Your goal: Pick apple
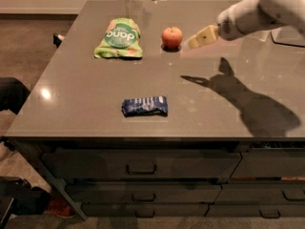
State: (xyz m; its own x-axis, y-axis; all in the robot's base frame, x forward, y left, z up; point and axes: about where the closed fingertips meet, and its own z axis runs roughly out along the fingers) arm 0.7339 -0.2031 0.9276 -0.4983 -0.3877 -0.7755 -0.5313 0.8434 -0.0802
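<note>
The apple (172, 36) is small, round and red-orange, and sits on the grey tabletop (86, 99) toward the back middle. My gripper (198, 39) reaches in from the upper right on a white arm (257, 14). Its tan tip is just right of the apple, higher than it, with a small gap between them. The gripper holds nothing that I can see. Its shadow (224, 87) falls on the table to the right front.
A green snack bag (119, 38) lies left of the apple. A blue wrapped snack (145, 106) lies near the front middle. Drawers (140, 166) run along the table's front. A dark object (12, 94) stands at the left floor edge.
</note>
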